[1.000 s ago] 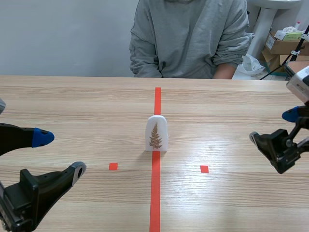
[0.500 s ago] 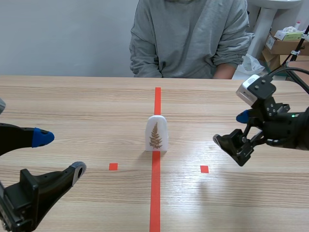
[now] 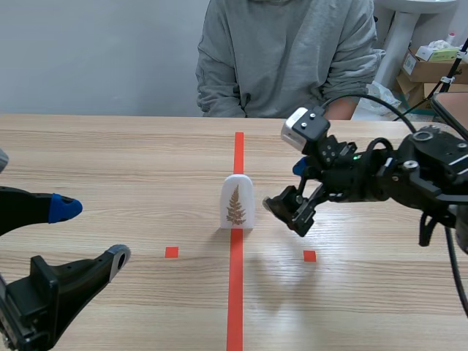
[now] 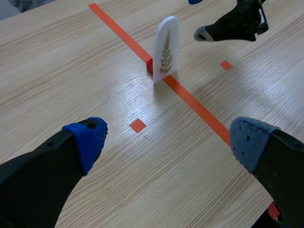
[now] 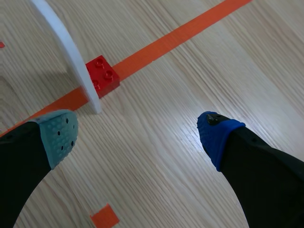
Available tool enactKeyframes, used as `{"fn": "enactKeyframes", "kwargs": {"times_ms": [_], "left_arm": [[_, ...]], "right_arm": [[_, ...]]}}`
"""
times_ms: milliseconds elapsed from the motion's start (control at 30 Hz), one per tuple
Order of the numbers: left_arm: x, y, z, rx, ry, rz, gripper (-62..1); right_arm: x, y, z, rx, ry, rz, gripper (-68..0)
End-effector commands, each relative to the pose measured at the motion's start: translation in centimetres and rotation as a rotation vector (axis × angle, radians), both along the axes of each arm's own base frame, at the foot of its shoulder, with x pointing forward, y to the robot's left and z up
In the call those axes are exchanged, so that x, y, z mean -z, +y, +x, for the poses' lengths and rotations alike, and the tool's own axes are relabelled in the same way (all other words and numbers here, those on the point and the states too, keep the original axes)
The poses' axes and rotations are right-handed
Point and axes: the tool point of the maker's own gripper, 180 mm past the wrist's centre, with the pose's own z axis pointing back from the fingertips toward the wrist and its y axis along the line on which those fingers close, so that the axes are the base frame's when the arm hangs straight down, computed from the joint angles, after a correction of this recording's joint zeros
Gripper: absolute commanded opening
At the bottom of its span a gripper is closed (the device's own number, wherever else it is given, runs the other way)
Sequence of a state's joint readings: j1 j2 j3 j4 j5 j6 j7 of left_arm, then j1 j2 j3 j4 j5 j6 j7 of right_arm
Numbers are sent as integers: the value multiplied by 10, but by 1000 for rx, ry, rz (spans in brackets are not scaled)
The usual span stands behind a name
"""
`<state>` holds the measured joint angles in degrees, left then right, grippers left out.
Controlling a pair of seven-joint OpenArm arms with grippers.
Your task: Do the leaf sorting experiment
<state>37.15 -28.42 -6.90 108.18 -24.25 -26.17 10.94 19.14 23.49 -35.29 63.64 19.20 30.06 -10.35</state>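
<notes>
Your right gripper (image 3: 287,187) is wide open and holds nothing. It sits low, just beside the leaf card (image 3: 237,202), on the card's right side, and does not touch it. From its own camera you look down on the card's thin edge and on the little red block (image 5: 103,76) at the card's foot, on its far side. The right arm (image 3: 395,175) comes in from the right, bent and held low over the table (image 3: 110,161), with the gripper tipped toward the card.

The card stands upright on the tape line (image 3: 235,292) in the middle of the table, with the fern picture facing you. I think the task is only at its start, since the card has not been picked up or put on either side. The step in hand looks like getting to the card. What is left is to grab it and take it where it belongs.

Your left gripper (image 3: 91,234) is wide open too, with nothing in it. It hangs fairly high near you, well apart from the card. A person (image 3: 285,58) sits across the table.
</notes>
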Motion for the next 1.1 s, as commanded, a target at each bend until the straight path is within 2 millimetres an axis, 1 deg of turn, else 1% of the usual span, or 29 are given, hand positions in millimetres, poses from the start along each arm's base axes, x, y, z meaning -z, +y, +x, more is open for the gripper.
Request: {"fn": "enactKeyframes", "kwargs": {"times_ms": [0, 133, 233, 333, 367, 600, 700, 800, 967, 1067], "left_arm": [[-5, -3, 1, 4, -14, -16, -61], [-5, -3, 1, 4, -13, -15, -61], [-5, -3, 1, 4, -13, -15, -61], [-5, -3, 1, 4, -13, -15, -61], [-5, -3, 1, 4, -13, -15, -61], [-5, -3, 1, 4, -12, -15, -61], [-5, -3, 1, 5, -12, -15, -61], [-5, -3, 0, 5, -12, -15, -61], [-5, -3, 0, 5, -12, -16, -61], [-5, -3, 0, 5, -12, -16, -61]], "right_arm": [[-12, 8, 10, -8, -30, 22, -164], [-9, 30, 11, -55, -24, 17, -164], [-7, 42, 10, -76, -15, 20, -173], [-4, 50, 7, -87, -3, 25, -247], [-3, 52, 7, -87, -3, 25, -264], [1, 57, 1, -107, 5, 21, -267], [0, 59, 1, -108, 1, 29, -301], [-5, 62, 2, -112, -15, 54, -302], [-7, 64, 3, -113, -23, 66, -350], [-7, 64, 3, -113, -24, 66, -398]]}}
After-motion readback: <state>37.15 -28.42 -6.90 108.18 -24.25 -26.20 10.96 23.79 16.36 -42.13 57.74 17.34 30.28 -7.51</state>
